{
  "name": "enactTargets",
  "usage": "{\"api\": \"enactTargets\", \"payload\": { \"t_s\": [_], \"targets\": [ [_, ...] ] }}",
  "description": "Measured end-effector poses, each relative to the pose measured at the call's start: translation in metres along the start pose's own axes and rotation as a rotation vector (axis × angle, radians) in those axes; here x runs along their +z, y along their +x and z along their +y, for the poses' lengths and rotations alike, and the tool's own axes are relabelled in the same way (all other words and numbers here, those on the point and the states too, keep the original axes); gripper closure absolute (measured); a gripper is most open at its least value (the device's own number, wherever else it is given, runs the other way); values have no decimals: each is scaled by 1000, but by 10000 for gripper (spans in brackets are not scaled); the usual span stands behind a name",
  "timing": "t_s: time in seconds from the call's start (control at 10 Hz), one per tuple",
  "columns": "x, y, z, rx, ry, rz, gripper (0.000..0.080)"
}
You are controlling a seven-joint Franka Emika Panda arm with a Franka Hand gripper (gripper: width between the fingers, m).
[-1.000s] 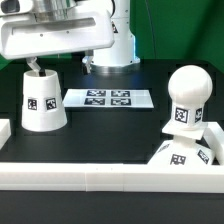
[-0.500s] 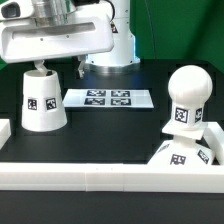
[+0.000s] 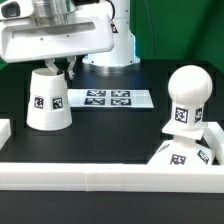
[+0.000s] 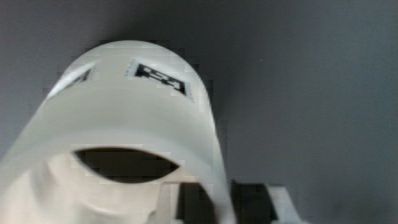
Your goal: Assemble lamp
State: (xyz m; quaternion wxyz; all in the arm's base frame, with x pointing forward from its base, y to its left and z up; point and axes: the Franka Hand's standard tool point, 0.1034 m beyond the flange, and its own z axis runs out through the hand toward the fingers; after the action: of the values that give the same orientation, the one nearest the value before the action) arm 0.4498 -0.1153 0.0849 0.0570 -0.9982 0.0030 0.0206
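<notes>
The white cone-shaped shade (image 3: 50, 98) stands at the exterior view's left, slightly tilted, a square tag on its side. My gripper (image 3: 56, 67) is right above it and shut on its top rim. In the wrist view the shade (image 4: 125, 110) fills the left half of the picture with its top opening facing the camera; my gripper (image 4: 228, 206) has the rim wall between its dark pads. The round-headed bulb (image 3: 187, 98) stands upright on the tagged base (image 3: 178, 155) at the exterior view's right, well apart from the gripper.
The marker board (image 3: 108, 98) lies flat in the middle behind the shade. A long white rail (image 3: 100, 176) runs along the front and a short piece of rail (image 3: 4, 131) sits at the left edge. The robot's white base (image 3: 112, 50) stands behind.
The shade has shifted toward the exterior view's right and tipped a little. The gripper has come down slightly and closed on its top rim.
</notes>
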Motion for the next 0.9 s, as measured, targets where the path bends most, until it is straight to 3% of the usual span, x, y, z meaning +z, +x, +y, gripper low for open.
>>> {"api": "enactTargets", "payload": {
  "t_s": [0.3,0.4,0.7,0.9],
  "targets": [
    [-9,8,-16,-18,4,9,754],
    [-14,12,-28,2,16,3,754],
    [-51,51,-99,117,78,-19,754],
    [-87,89,-126,172,106,-19,754]
  ]
}}
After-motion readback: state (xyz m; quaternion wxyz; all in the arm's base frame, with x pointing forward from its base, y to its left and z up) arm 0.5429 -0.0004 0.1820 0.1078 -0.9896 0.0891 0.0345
